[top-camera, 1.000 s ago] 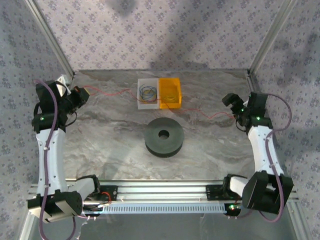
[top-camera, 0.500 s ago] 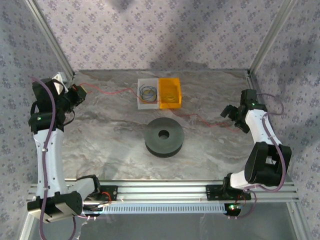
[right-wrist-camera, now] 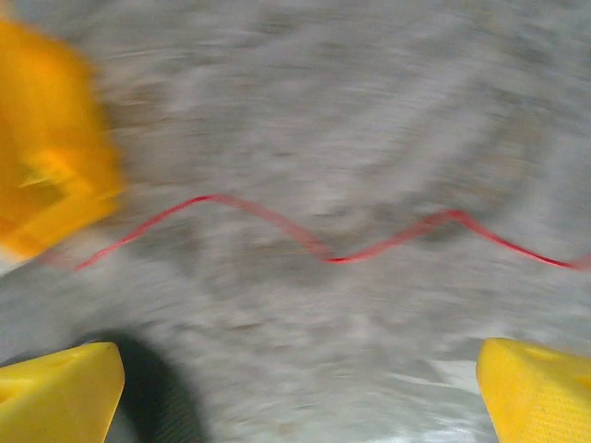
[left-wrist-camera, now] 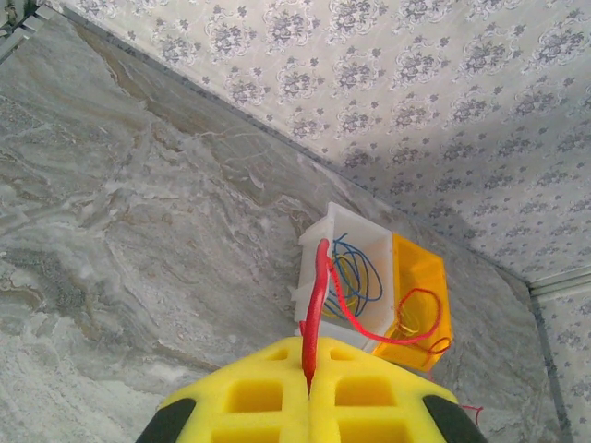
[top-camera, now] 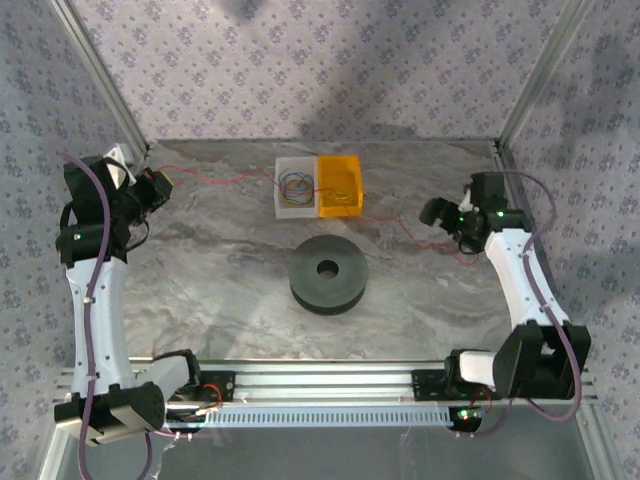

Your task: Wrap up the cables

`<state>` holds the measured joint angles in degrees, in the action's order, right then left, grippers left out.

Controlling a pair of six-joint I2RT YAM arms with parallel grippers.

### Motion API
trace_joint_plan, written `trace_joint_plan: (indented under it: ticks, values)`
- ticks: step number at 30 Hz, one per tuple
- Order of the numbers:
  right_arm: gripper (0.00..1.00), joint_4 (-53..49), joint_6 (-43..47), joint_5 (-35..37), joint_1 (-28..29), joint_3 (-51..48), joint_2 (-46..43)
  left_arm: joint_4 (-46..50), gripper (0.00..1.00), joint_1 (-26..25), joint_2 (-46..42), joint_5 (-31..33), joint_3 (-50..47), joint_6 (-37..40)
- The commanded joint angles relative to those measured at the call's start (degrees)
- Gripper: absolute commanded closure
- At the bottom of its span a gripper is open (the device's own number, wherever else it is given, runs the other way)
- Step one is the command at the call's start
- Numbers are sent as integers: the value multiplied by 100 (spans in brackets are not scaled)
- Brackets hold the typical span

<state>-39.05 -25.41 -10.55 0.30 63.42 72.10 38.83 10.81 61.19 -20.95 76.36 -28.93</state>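
A thin red cable (top-camera: 215, 183) runs from my left gripper (top-camera: 160, 187) at the far left, past the bins, and in zigzags over the table toward the right. In the left wrist view the yellow pads (left-wrist-camera: 249, 397) of my left gripper (left-wrist-camera: 309, 374) are pressed together with the cable's end (left-wrist-camera: 314, 295) pinched between them. My right gripper (top-camera: 437, 212) hovers at the right, well above the cable's zigzag part. Seen from the right wrist, that gripper (right-wrist-camera: 300, 392) stands wide open, with nothing between its fingertips (right-wrist-camera: 65, 392). The cable (right-wrist-camera: 277, 221) lies on the marble beyond them.
A thick black spool (top-camera: 328, 272) sits mid-table. Behind it stand a white bin (top-camera: 283, 200) holding blue and yellow wire loops and an orange bin (top-camera: 339, 184). The right wrist view is blurred; the orange bin (right-wrist-camera: 46, 175) is at its left and the spool (right-wrist-camera: 157, 406) at lower left.
My right arm has moved slightly inward, its open gripper still at the table's right side. The left gripper has shifted slightly back and keeps hold of the cable.
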Motion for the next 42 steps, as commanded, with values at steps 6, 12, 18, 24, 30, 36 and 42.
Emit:
trace_joint_plan:
  ticks: [6,12,18,24,30,36,42]
  values:
    - [1,1069,1059,-157,2929,1630,396,-110,100,-28,-107,-66,48,10]
    - [0,1264,2964,528,4516,3133,1912,-163,100,-27,-125,-67,-2,-24]
    - [3,1289,4602,668,5146,4721,3378,-273,100,-28,-101,-120,-55,-95]
    - [4,1462,5502,666,5298,5685,4366,-337,100,-30,-29,-225,-26,-139]
    - [9,1037,5799,925,5316,7141,5507,-185,100,-27,38,-254,71,28]
    - [16,702,6039,990,5286,8426,6512,-33,100,-32,86,-162,158,265]
    - [33,646,6136,1143,5152,8921,6949,178,100,-24,230,-209,416,392]
